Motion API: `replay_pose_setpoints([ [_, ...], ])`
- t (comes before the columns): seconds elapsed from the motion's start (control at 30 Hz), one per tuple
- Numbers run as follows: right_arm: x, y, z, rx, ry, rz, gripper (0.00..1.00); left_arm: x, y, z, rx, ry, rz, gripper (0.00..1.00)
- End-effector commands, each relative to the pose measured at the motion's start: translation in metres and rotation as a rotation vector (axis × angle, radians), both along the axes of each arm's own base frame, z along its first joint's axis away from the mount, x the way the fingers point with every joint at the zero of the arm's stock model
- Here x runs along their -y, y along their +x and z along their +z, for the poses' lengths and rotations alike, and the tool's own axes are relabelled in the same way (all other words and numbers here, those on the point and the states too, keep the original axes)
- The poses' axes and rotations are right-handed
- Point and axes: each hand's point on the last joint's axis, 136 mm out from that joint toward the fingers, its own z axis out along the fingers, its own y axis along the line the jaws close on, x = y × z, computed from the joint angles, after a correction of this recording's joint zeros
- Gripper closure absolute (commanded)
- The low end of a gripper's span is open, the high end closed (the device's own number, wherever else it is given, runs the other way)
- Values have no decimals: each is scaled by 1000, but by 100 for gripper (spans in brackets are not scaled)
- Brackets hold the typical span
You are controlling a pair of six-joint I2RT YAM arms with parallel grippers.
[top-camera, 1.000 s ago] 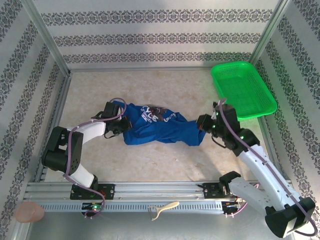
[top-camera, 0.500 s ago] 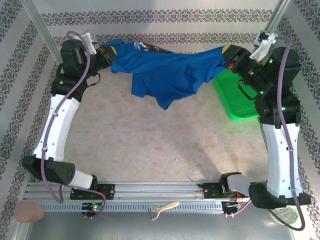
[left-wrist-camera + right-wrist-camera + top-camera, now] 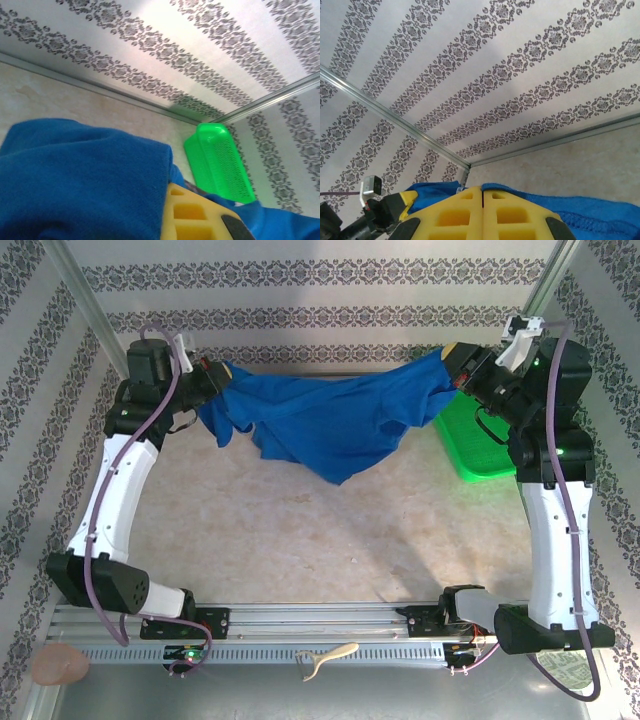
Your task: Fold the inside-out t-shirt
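Left end effector (image 3: 212, 380) and right end effector (image 3: 452, 358) are each clamped tight on one end of the royal-blue cotton t-shirt (image 3: 330, 425), which hangs stretched between them over the pale stone-patterned counter (image 3: 300, 540). Its middle sags in bunched folds. I judge a thin pinch could slip, or the right end could snag the green plastic mesh basket (image 3: 485, 455) beyond. No print or lettering is readable.
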Motion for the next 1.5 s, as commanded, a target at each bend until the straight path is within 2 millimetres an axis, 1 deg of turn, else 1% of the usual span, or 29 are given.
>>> replay_pose_setpoints([
  [0.0, -2, -21, 37, 134, 24, 26, 100, 1, -17, 41, 107, -74, -10, 100],
  [0.07, -1, -29, 48, 164, 18, 22, 100, 0, -23, 51, 126, -84, -9, 100],
  [0.1, 0, -31, 53, 175, 14, 17, 100, 0, -26, 54, 132, -84, -8, 98],
  [0.13, 0, -33, 58, 182, 12, 17, 100, -1, -27, 56, 138, -76, -3, 92],
  [0.17, -1, -32, 60, 183, 11, 18, 100, -3, -28, 54, 131, -63, 8, 79],
  [0.2, -1, -30, 59, 178, 11, 20, 100, -6, -26, 49, 115, -43, 20, 61],
  [0.23, -1, -27, 54, 167, 12, 21, 100, -10, -23, 39, 86, -21, 31, 40],
  [0.27, -1, -21, 47, 147, 13, 21, 100, -15, -19, 26, 49, -4, 42, 26],
  [0.3, -1, -16, 37, 128, 10, 16, 100, -19, -16, 10, 1, 2, 48, 16],
  [0.33, 0, -10, 24, 102, 7, 12, 100, -21, -14, -4, -35, 2, 42, 11],
  [0.37, 1, -4, 10, 76, 4, 7, 100, -22, -13, -21, -74, 14, 35, 2],
  [0.4, 1, 1, -8, 42, 0, 5, 100, -23, -14, -40, -117, 28, 33, 0],
  [0.43, 1, 6, -22, 15, -3, 5, 100, -22, -17, -56, -152, 31, 24, 0],
  [0.5, 0, 16, -54, -41, -10, 8, 100, -15, -27, -97, -233, 7, -9, 0],
  [0.53, 0, 18, -68, -67, -14, 7, 100, -12, -33, -112, -260, -6, -17, 0],
  [0.6, 0, 23, -92, -110, -22, 8, 100, 0, -53, -144, -307, -18, -39, 0],
  [0.7, 1, 22, -108, -131, -33, 4, 100, 25, -85, -186, -365, -1, -74, 0],
  [0.77, 2, 20, -110, -132, -50, -2, 100, 44, -102, -210, -384, 3, -85, 0],
  [0.83, 3, 19, -110, -129, -63, -6, 100, 61, -114, -232, -399, -5, -89, 4],
  [0.87, 4, 18, -109, -126, -66, -7, 100, 74, -119, -240, -394, -8, -106, 7],
  [0.93, 4, 18, -108, -123, -71, -7, 100, 94, -123, -251, -390, -14, -115, 15],
  [0.97, 4, 19, -109, -127, -72, -7, 100, 105, -123, -254, -381, -20, -129, 20],
  [1.1, 4, 20, -112, -133, -76, -8, 100, 141, -122, -262, -368, -10, -155, 29],
  [1.17, 4, 20, -114, -135, -74, -7, 100, 154, -120, -268, -368, 1, -159, 31],
  [1.23, 4, 19, -113, -132, -75, -10, 100, 166, -117, -272, -372, 6, -170, 35],
  [1.33, 5, 19, -114, -133, -77, -12, 100, 180, -113, -281, -386, 18, -180, 37],
  [1.4, 5, 19, -114, -133, -79, -11, 100, 187, -110, -288, -395, 23, -183, 41],
  [1.47, 5, 19, -115, -134, -80, -12, 100, 192, -107, -296, -406, 29, -181, 43],
])
